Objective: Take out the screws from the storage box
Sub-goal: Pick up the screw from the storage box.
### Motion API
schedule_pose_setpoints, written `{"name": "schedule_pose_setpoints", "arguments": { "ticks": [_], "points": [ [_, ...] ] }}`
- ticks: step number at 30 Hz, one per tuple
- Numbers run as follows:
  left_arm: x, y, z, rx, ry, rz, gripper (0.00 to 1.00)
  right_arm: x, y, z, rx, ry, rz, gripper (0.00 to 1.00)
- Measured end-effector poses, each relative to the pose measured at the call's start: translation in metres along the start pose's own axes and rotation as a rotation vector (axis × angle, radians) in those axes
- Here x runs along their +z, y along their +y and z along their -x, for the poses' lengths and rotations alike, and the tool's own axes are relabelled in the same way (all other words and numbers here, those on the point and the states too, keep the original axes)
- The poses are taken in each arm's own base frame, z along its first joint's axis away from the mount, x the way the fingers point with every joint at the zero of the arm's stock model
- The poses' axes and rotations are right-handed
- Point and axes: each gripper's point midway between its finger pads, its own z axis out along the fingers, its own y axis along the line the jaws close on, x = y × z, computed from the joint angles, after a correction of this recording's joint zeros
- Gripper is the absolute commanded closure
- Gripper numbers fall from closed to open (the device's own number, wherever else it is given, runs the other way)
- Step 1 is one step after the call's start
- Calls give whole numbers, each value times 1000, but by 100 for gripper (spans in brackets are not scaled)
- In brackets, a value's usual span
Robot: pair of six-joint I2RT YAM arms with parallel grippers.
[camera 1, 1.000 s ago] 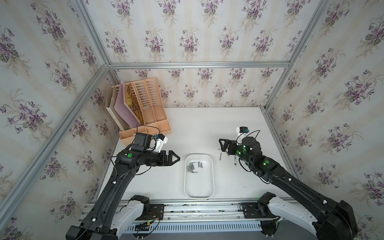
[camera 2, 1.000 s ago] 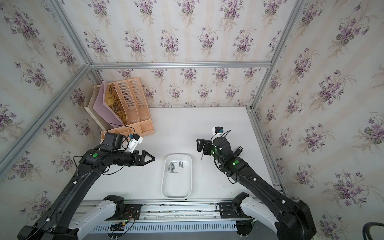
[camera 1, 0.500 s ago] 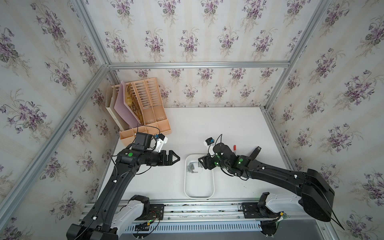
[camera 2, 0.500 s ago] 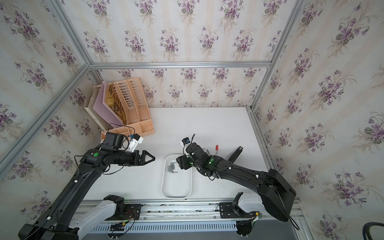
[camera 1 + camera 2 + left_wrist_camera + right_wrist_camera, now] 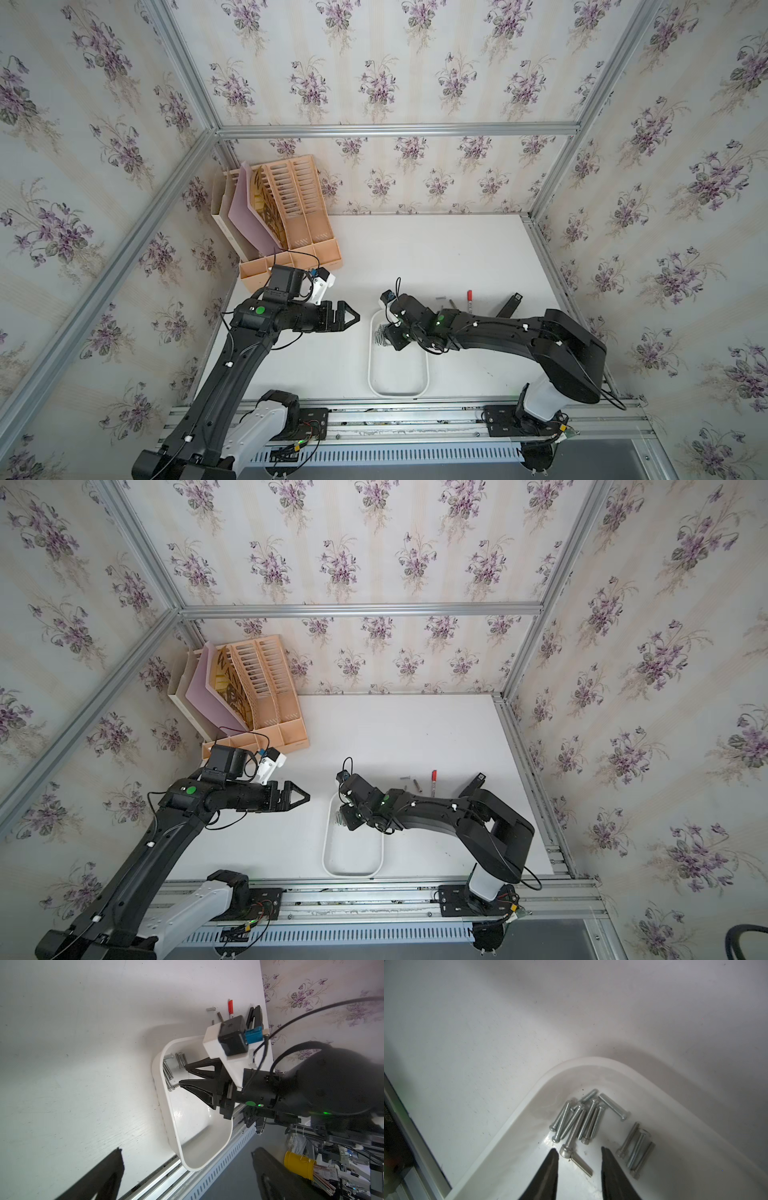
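The white bench (image 5: 436, 257) fills the floor of the flower-papered cell. In its far left corner leans a peach-orange slatted file organiser (image 5: 299, 216) with a pink board tucked into it.

The storage box (image 5: 399, 392), a shallow white tray with rounded corners, lies near the front rail, between the two arms, long side running away from the rail.

The left claw (image 5: 356, 318) hangs above bare bench just left of the box and points toward it. In the left wrist view its fingers stand wide apart with nothing between them.

The right claw (image 5: 578, 1150) reaches down into the far end of the box. Its jaws are apart, with a clear gap, and hold nothing. One screw lies on the box floor in that gap, and neither finger visibly presses on it.

A red-capped marker pen (image 5: 469, 301) lies on the bench right of the box, behind the right arm.

The screws (image 5: 583, 1120) lie in the box's far left corner, most in a crossed heap and a few side by side nearby. Loose screws lie on the bench near the pen.
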Motion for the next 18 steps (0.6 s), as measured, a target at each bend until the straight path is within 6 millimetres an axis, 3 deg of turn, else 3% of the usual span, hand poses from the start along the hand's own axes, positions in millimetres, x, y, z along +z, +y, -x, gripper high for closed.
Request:
{"name": "schedule_pose_setpoints", "arguments": {
  "ticks": [7, 18],
  "points": [
    [2, 2, 0, -7, 8, 6, 0, 17, -5, -11, 16, 71, -33, 76],
    [2, 3, 0, -7, 7, 12, 1, 29, -11, -20, 19, 129, -68, 80]
  ]
}}
